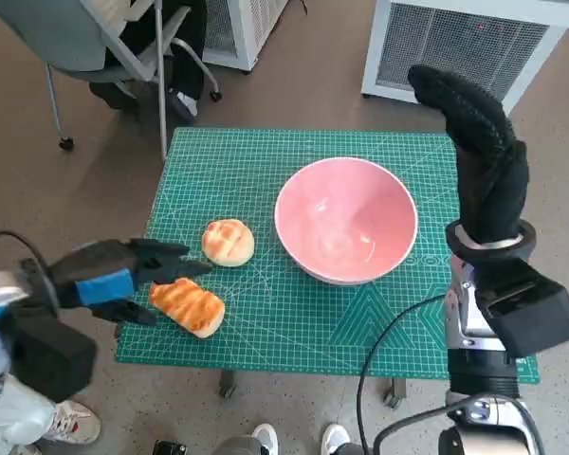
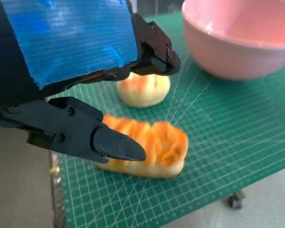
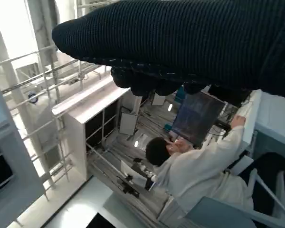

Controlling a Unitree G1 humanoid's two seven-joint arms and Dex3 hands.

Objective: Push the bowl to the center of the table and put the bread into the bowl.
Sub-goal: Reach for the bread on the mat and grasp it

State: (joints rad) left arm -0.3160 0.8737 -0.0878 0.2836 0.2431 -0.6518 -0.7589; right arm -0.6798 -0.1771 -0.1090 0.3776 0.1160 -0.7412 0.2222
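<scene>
Bread, two pieces of it, lies on the green cutting mat (image 1: pixel 266 322) near the table's left edge: a long toasted loaf (image 1: pixel 188 305) at your left hand (image 1: pixel 123 275), and a round bun (image 1: pixel 229 242) just beyond it, toward the pink bowl (image 1: pixel 346 220). Your left hand is spread and holds nothing; its fingers (image 2: pixel 118 146) bracket the near end of the long loaf (image 2: pixel 149 147) without clearly touching it. Expect the loaf to be light and soft, with a glazed crust that could slip or dent, so take it across its narrow middle, lightly (a hard squeeze would likely crush it). The bowl looks rigid and smooth and already sits close to the table's middle, slightly right.

Your right hand (image 1: pixel 484 152) is raised at the table's right side, away from everything; nothing appears in it, but you cannot tell how its fingers lie. The head view gives you the whole layout. The left wrist view alone shows the gap between fingers and loaf, with the bun (image 2: pixel 143 89) and bowl (image 2: pixel 237 40) behind. The right wrist view shows only the glove (image 3: pixel 180 42) and a seated person (image 3: pixel 194 166), no table.
</scene>
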